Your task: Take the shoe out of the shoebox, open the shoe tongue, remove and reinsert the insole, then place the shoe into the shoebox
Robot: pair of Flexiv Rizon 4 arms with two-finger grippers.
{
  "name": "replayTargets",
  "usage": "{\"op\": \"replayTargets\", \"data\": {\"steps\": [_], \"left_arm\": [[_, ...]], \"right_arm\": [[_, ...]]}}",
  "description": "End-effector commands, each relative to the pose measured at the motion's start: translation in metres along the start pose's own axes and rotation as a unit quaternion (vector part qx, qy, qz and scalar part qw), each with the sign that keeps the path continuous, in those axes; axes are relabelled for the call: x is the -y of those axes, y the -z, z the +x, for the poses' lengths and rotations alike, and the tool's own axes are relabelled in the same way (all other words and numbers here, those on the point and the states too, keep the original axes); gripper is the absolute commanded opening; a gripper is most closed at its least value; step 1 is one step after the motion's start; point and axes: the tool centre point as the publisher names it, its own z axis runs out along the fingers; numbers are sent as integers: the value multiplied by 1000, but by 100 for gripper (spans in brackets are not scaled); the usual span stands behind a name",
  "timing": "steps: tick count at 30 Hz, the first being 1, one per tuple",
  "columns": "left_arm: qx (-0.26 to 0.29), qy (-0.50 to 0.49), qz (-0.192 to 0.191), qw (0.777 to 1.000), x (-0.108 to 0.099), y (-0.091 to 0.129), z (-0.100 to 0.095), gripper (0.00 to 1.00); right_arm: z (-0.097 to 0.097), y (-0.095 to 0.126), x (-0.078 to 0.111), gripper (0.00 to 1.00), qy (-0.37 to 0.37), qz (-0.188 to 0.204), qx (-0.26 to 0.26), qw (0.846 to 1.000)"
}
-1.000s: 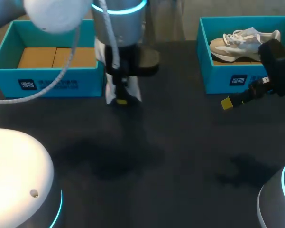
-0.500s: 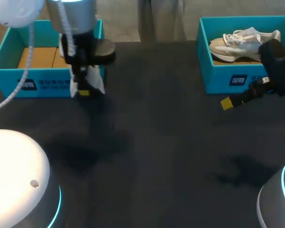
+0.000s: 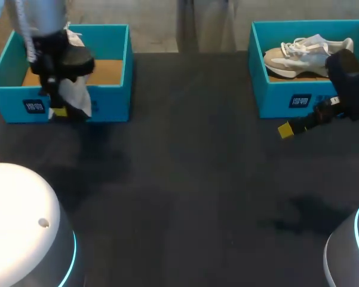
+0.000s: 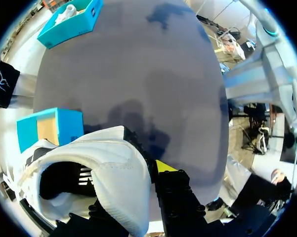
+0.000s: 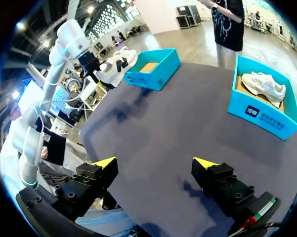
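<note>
Our left claw [image 4: 141, 180] is clamped on the heel end of the soft white shoe [image 4: 104, 173]. The shoe hangs from the claw, up off the dark grey surface [image 3: 197, 179].

Just past the claw sits the open blue cardboard shoebox with the brown bottom [image 3: 107, 104]. The shoe is at the box's front wall. It is not inside, and we see no shoe in that box.

So the shoe is out of its box, and that step is done. The hole of the shoe looks dark, so we cannot tell if the tongue is open or if the insole is in. Since the shoe is held right by the box, we think only the last step is left: lower it in and let go.

Far off to the side, our right claw [image 5: 154, 163] has its fingers apart and holds nothing. Near it stands a second blue box [image 3: 275, 101] with another white and beige shoe [image 3: 301, 51] lying inside.
</note>
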Motion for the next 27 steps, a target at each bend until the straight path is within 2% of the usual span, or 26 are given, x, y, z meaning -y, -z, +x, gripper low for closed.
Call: {"op": "replayTargets", "data": {"steps": [1, 15, 20, 27], "left_arm": [[-3, -15, 36, 999, -38, 1, -6, 0], [24, -35, 6, 999, -114, 5, -34, 0], [23, -52, -7, 998, -135, 7, -46, 0], [11, -45, -7, 999, -162, 5, -80, 0]], "right_arm": [[0, -2, -3, 100, -1, 3, 1, 1000], [0, -2, -3, 100, -1, 3, 1, 1000], [0, -2, -3, 100, -1, 3, 1, 1000], [0, -2, -3, 100, -1, 3, 1, 1000]]}}
